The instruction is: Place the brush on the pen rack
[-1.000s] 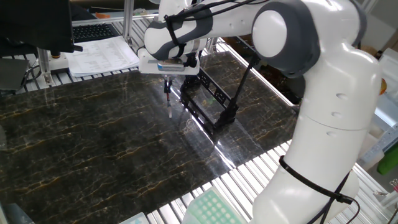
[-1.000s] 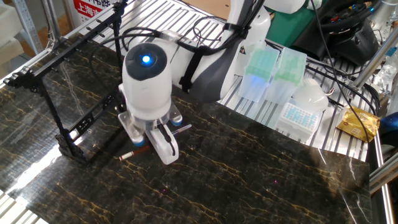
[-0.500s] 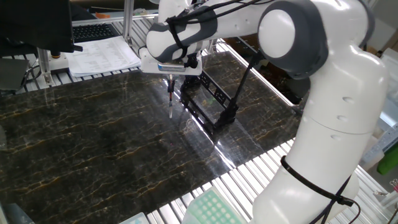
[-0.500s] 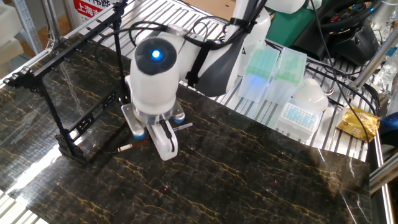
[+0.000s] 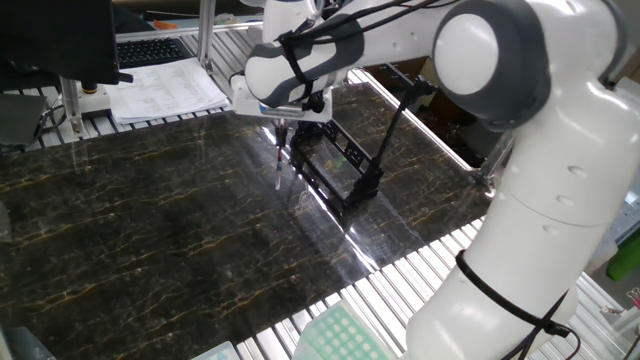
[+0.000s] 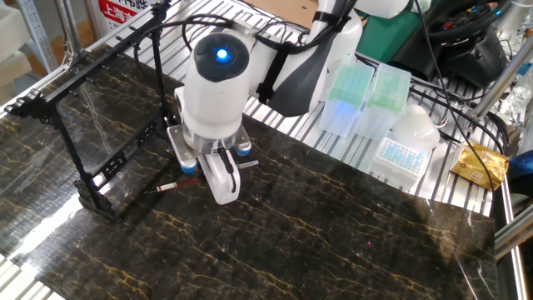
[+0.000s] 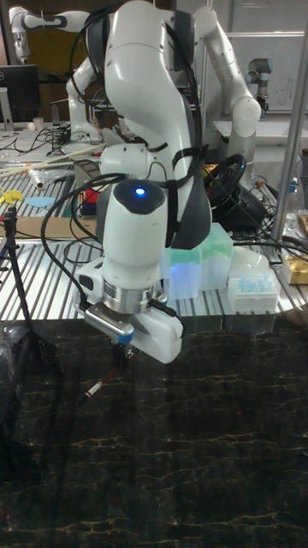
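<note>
In one fixed view, the table of dark marble with gold veins fills the left, bare there. Further right the brush hangs from the fingers, a thin stick pointing down toward 6 o'clock, dark above, reddish in the middle and pale at its lower tip. It is lifted off the table, just at 9 o'clock of the pen rack. The rack is a black open frame of thin bars with slanted arms; the white arm crosses in front of its far end and hides it.

In the other fixed view the pen rack stands at the left, its long top bar running up toward 1 o'clock. To its right the brush tilts, dark tip low at 8 o'clock, reddish part near the fingers. The fingers are pressed onto the middle of the brush, pinching it, though the gripper body covers the contact itself. Beyond, at 2 o'clock, sit pale green tip boxes.

In the tall fixed view the rack is mostly cut off at the left edge. The brush slants down toward 7 o'clock below the fingers, its dark tip above the table. The fingertips are hard to make out under the wrist housing.
</note>
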`<state>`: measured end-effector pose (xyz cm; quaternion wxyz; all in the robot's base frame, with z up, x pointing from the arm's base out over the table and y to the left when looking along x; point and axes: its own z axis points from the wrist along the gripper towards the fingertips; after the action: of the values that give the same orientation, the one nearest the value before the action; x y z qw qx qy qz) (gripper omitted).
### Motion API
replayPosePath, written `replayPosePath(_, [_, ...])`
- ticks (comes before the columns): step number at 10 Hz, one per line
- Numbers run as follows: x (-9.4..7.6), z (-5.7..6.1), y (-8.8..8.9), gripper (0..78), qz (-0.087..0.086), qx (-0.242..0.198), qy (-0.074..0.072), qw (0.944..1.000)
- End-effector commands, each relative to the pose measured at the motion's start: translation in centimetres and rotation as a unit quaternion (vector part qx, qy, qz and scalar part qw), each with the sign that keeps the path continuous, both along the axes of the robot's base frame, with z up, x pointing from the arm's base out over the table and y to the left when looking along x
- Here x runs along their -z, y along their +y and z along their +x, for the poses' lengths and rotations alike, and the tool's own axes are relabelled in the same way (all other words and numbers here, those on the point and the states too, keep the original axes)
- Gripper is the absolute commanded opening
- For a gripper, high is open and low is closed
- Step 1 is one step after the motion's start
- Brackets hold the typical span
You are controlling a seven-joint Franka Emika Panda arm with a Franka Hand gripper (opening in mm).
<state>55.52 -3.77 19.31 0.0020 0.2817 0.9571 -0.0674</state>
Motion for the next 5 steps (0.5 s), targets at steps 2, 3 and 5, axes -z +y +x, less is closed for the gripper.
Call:
replayPosePath(2, [-0.20,0.03,0.06,1.2,0.020,-0.020,0.021,0.9994])
replayPosePath(3, [-0.20,0.03,0.06,1.2,0.023,-0.031,0.025,0.9989])
replayPosePath(5, [-0.20,0.03,0.06,1.2,0.020,-0.037,0.021,0.9989])
